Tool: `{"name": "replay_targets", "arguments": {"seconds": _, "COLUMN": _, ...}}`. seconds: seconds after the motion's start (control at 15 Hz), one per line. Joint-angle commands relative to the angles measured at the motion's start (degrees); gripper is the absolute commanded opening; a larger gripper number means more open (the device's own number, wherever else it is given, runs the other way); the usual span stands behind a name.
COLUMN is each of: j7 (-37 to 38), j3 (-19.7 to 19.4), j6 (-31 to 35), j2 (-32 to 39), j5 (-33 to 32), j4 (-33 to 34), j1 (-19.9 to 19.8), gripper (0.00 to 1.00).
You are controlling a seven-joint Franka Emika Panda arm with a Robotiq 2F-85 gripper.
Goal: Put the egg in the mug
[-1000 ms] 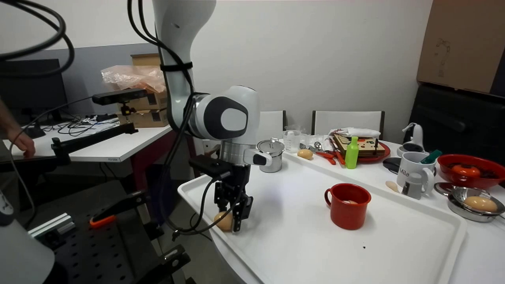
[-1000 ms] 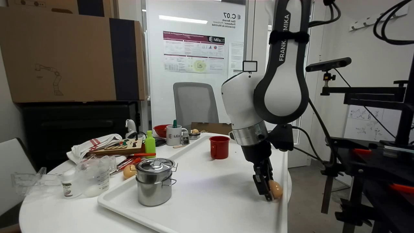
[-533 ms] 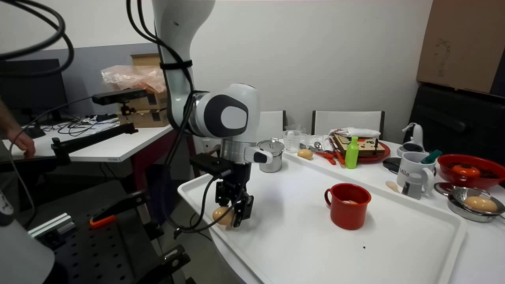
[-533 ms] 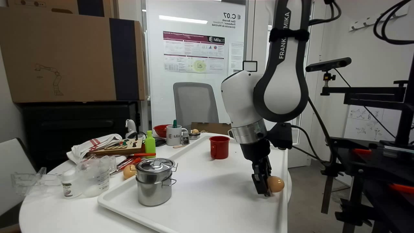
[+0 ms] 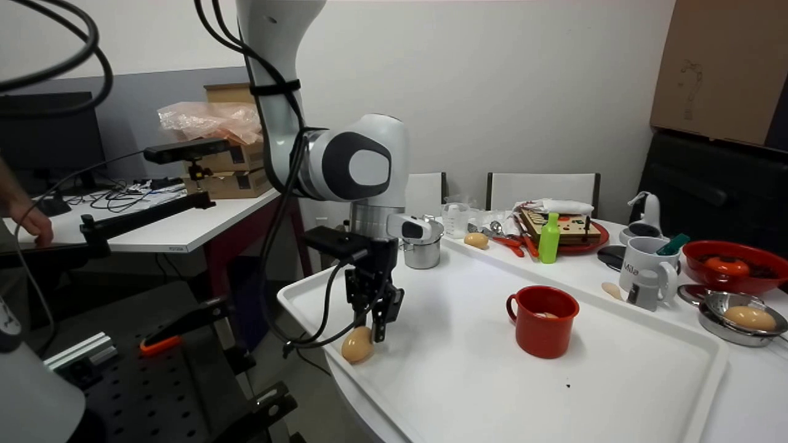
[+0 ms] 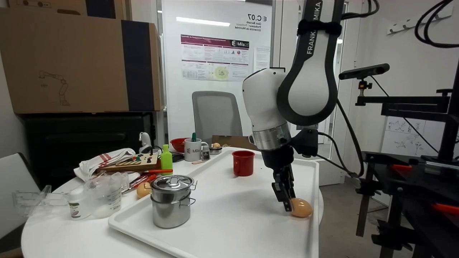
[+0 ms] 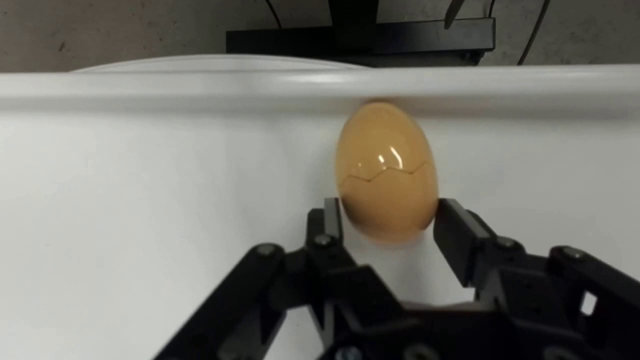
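The tan-brown egg [image 7: 387, 165] lies by the long edge of the white tray [image 7: 150, 85], its far end at the raised rim. The egg shows in both exterior views [image 5: 357, 344] [image 6: 301, 208]. My gripper [image 7: 389, 207] has its fingers parted by about the egg's width. The tips stand either side of the egg's near end and seem to touch it; whether they grip is unclear. In both exterior views the fingertips [image 5: 369, 332] [image 6: 288, 208] are beside the egg. The red mug [image 5: 545, 326] stands upright on the tray, with something pale inside; it also shows [image 6: 243, 163].
A lidded steel pot [image 6: 171, 208] stands at a tray corner. Beyond the tray are a green bottle [image 5: 549, 239], a white mug [image 5: 646, 264], a red bowl [image 5: 726, 271] and other brown eggs [image 5: 476, 240] [image 5: 749, 317]. The tray's raised rim [image 6: 315, 200] runs beside the egg.
My gripper has moved up and slightly away from the tray's edge. The egg rose beside the fingers half a second ago; now it sits lower and tilted at the fingertips. The mug has not moved.
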Motion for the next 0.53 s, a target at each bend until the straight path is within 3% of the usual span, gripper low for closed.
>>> {"name": "replay_targets", "arguments": {"seconds": 0.0, "j7": 1.3, "j3": -1.0, "j6": -0.7, "j2": -2.1, "j5": -0.9, "j4": -1.1, "j1": 1.1, "gripper": 0.54}}
{"name": "replay_targets", "arguments": {"seconds": 0.07, "j7": 1.4, "j3": -1.0, "j6": -0.8, "j2": -2.2, "j5": -0.9, "j4": -1.1, "j1": 1.2, "gripper": 0.69}}
{"name": "replay_targets", "arguments": {"seconds": 0.2, "j7": 1.4, "j3": -1.0, "j6": -0.8, "j2": -2.2, "j5": -0.9, "j4": -1.2, "j1": 1.2, "gripper": 0.77}}
{"name": "replay_targets", "arguments": {"seconds": 0.4, "j7": 1.5, "j3": -0.9, "j6": -0.6, "j2": -2.2, "j5": -0.7, "j4": -1.6, "j1": 1.0, "gripper": 0.99}}
{"name": "replay_targets", "arguments": {"seconds": 0.47, "j7": 1.5, "j3": -0.9, "j6": -0.5, "j2": -2.2, "j5": -0.6, "j4": -1.8, "j1": 0.9, "gripper": 1.0}}
